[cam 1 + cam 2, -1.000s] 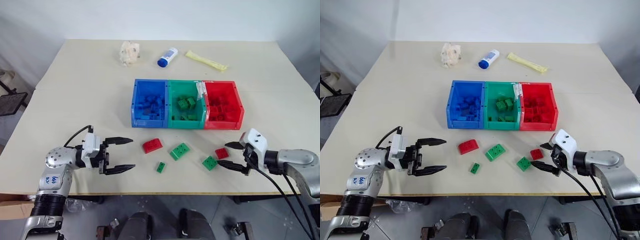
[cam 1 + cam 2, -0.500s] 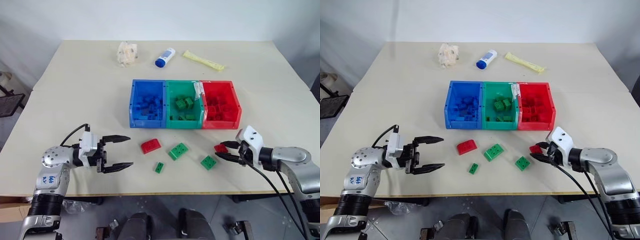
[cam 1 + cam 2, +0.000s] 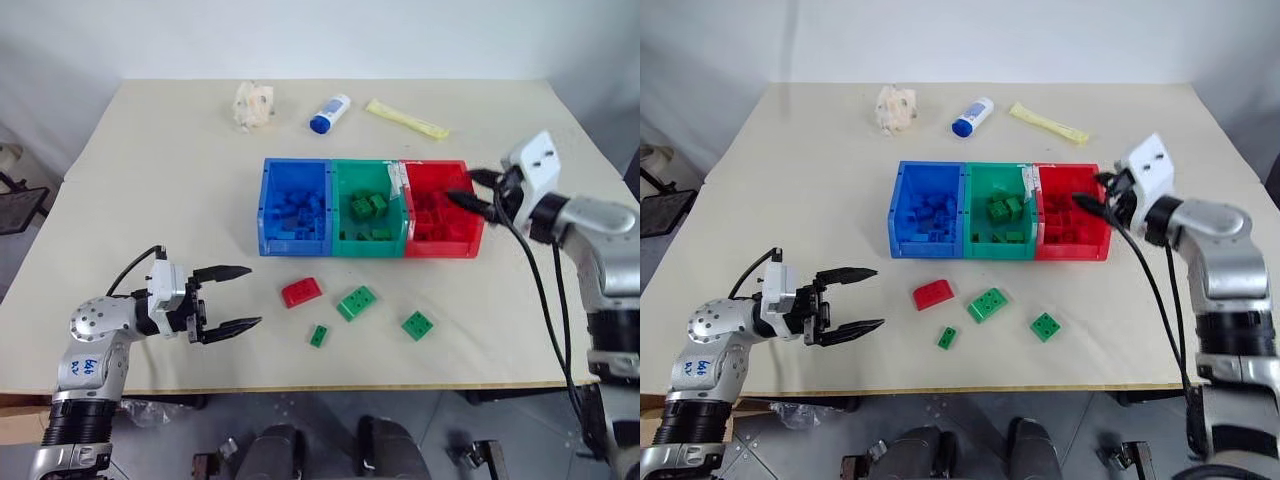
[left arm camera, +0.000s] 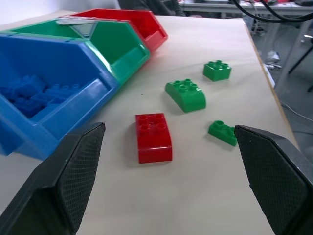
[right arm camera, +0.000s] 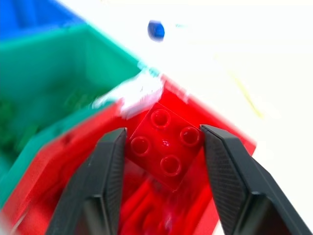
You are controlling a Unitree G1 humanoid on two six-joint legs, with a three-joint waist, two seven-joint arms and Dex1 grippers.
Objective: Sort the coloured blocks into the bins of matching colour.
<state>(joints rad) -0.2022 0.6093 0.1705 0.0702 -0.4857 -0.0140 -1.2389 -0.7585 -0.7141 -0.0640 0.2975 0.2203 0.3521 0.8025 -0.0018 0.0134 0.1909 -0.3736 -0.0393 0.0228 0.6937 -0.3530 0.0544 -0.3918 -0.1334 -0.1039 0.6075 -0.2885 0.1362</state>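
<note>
The right gripper [image 5: 164, 147] was clamped on a square red brick [image 5: 165, 145], one finger on each side of it, studs facing the wrist camera. It hung over the near right edge of the red bin [image 3: 470, 235], at the right end of the joined row, with the brick above the bin's opening and not yet released. My reading is that this was the carry-and-drop step for that brick, with only the release left.

The left gripper [image 3: 232, 298] held nothing; its fingers were spread wide and pointed level across the table [image 3: 150, 180], well left of the loose bricks.

The blue bin [image 3: 270, 215], green bin [image 3: 400, 240] and red bin each already held a heap of bricks of their own colour, so most of the sorting looked done. Four bricks lay on the table in front of the bins: a red brick with a rounded top [image 3: 302, 291], a longer green brick [image 3: 358, 302] just right of it, a small green brick [image 3: 320, 335] nearer the table edge, and a square green brick [image 3: 418, 325] further right. No blue brick was loose. So one red and three green remained after the held one.
</note>
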